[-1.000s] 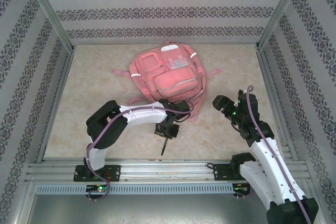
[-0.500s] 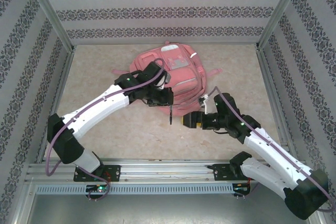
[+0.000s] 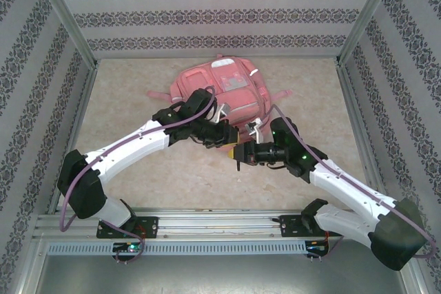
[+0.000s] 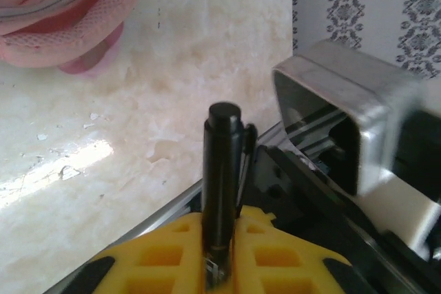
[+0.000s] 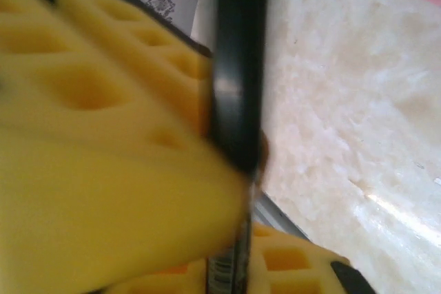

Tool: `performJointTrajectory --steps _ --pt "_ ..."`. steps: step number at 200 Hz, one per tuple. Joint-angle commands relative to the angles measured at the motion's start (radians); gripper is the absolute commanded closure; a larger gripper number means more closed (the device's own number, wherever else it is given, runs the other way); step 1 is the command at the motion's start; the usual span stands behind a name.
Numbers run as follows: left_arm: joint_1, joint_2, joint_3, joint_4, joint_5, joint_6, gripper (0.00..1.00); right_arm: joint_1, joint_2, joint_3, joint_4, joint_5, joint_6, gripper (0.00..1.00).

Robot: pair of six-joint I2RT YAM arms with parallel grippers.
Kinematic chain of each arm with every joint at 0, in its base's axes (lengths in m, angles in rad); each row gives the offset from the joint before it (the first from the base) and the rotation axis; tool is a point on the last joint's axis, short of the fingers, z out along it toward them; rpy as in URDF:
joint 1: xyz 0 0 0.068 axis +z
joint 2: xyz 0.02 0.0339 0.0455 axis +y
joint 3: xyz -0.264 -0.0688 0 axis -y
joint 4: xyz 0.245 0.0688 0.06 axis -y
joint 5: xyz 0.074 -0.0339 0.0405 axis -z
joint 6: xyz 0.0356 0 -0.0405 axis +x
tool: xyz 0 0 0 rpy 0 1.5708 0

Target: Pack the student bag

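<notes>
- Left wrist view showed the left claw (image 4: 220,239) loosely around a black pen (image 4: 222,163). The pen stood up between its yellow fingers (image 4: 289,263).
- The top view showed the right claw (image 3: 241,154) in the middle of the frame, just beside the left claw.
- The right wrist view was blurry. The pen (image 5: 238,67) sat right against the yellow pads (image 5: 103,142), but I could not tell if that claw was open or closed.
- A second before, the left claw held the pen low, near the bottom middle, and the right claw waited a little to the right. Then both moved in and met.
- It looked like the pen was being passed from one claw to the other. The pen was not in the bag yet, so most of the packing was left to do.
- The student bag (image 3: 220,91) lay flat in the upper middle of the frame, just above the two claws. It had not moved.
- The table (image 3: 138,101) was pale and stone-like, with a shiny patch.
- The walls (image 3: 207,15) had grey flower stripes, and a metal rail (image 3: 220,222) ran along the bottom.
</notes>
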Motion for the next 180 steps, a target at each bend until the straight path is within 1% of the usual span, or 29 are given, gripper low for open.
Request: performJointTrajectory --steps 1,14,22,26,36,41,47,55,64,71,80,95,111,133,151,162,171,180 --pt "0.002 -0.042 -0.004 0.047 0.052 -0.001 0.70 -0.037 -0.006 0.017 0.044 -0.022 0.003 1.00" --pt "0.018 -0.043 -0.005 0.056 0.063 0.020 0.48 -0.071 -0.020 0.006 0.022 -0.015 0.006 1.00" --pt "0.033 -0.047 -0.004 0.051 0.060 0.053 0.42 -0.100 -0.024 -0.007 0.008 -0.009 0.009 1.00" --pt "0.042 -0.048 -0.002 0.046 0.054 0.074 0.41 -0.118 -0.025 -0.012 -0.005 -0.005 0.009 1.00" --pt "0.067 -0.044 0.015 0.010 0.029 0.141 0.43 -0.166 -0.022 -0.008 -0.088 0.017 0.000 1.00" --pt "0.077 -0.034 0.035 -0.019 0.001 0.205 0.44 -0.193 -0.017 0.000 -0.151 0.031 -0.020 1.00" --pt "0.084 -0.016 0.067 -0.078 -0.059 0.289 0.43 -0.226 -0.008 0.014 -0.232 0.051 -0.050 1.00" --pt "0.083 0.020 0.126 -0.178 -0.179 0.405 0.44 -0.266 0.004 0.032 -0.338 0.080 -0.099 1.00" --pt "0.078 0.080 0.190 -0.262 -0.283 0.537 0.44 -0.308 0.015 0.054 -0.436 0.123 -0.160 1.00" --pt "0.078 0.128 0.228 -0.307 -0.333 0.631 0.44 -0.336 0.017 0.064 -0.487 0.162 -0.207 1.00" --pt "0.078 0.190 0.268 -0.341 -0.399 0.720 0.43 -0.374 0.015 0.075 -0.533 0.215 -0.250 1.00" --pt "0.077 0.279 0.319 -0.343 -0.445 0.833 0.39 -0.437 -0.002 0.085 -0.588 0.295 -0.281 1.00" --pt "0.078 0.355 0.347 -0.288 -0.486 0.903 0.36 -0.510 -0.026 0.080 -0.605 0.320 -0.275 1.00" --pt "0.078 0.462 0.411 -0.244 -0.544 0.969 0.32 -0.549 -0.056 0.050 -0.578 0.317 -0.255 1.00" --pt "0.078 0.564 0.526 -0.294 -0.624 0.976 0.29 -0.549 -0.051 0.050 -0.581 0.288 -0.253 1.00" --pt "0.078 0.620 0.595 -0.326 -0.704 0.961 0.29 -0.549 -0.055 0.042 -0.586 0.266 -0.251 1.00" --pt "0.078 0.661 0.644 -0.349 -0.778 0.944 0.30 -0.549 -0.066 0.026 -0.579 0.255 -0.240 1.00" --pt "0.082 0.697 0.690 -0.375 -0.827 0.940 0.34 -0.549 -0.079 0.005 -0.562 0.240 -0.223 1.00"
